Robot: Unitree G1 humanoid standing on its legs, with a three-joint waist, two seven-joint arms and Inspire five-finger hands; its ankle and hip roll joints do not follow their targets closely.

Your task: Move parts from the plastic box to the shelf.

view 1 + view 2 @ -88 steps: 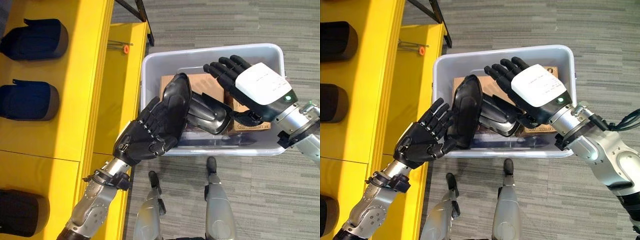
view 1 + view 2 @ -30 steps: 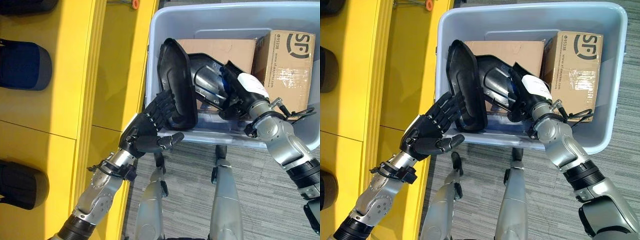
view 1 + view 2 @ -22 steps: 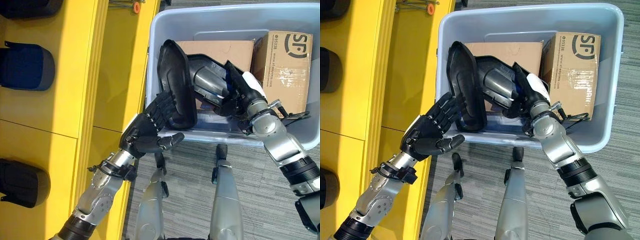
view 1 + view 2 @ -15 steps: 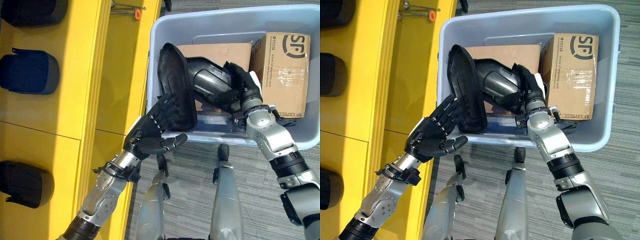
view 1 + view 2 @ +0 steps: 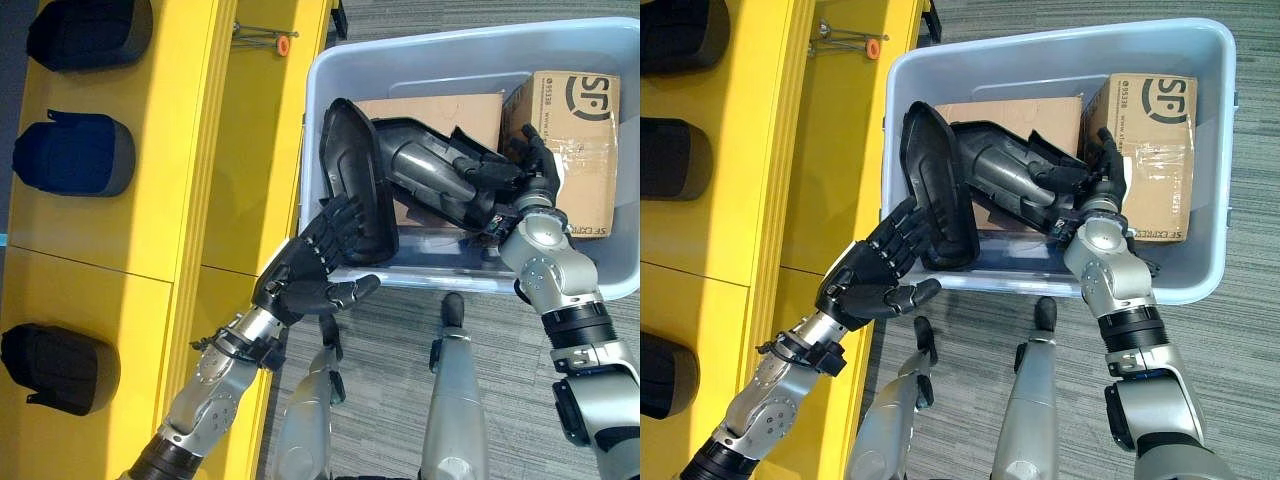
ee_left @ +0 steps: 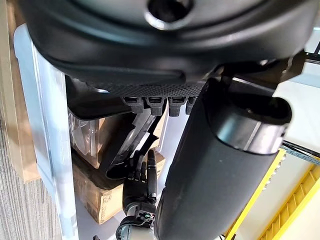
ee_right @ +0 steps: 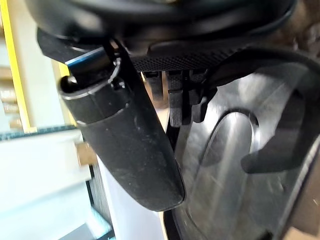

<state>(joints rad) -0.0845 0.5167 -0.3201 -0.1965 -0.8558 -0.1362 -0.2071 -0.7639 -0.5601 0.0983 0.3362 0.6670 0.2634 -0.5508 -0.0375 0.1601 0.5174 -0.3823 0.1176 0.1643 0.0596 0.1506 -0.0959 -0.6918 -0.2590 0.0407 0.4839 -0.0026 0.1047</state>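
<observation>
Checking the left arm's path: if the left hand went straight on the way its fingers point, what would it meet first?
The left hand already has its straight fingers against the upright black part at the grey plastic box's near-left corner. Going on, it would likely press that part first, toward the second black part behind it.

One plastic box (image 5: pixel 970 62), holding two cardboard boxes (image 5: pixel 1155 150) and one large black part (image 5: pixel 940 190). Three dark pads (image 5: pixel 75 155) on one yellow shelf (image 5: pixel 190 150). One orange-tipped tool (image 5: pixel 262 38) near the shelf's far end.
</observation>
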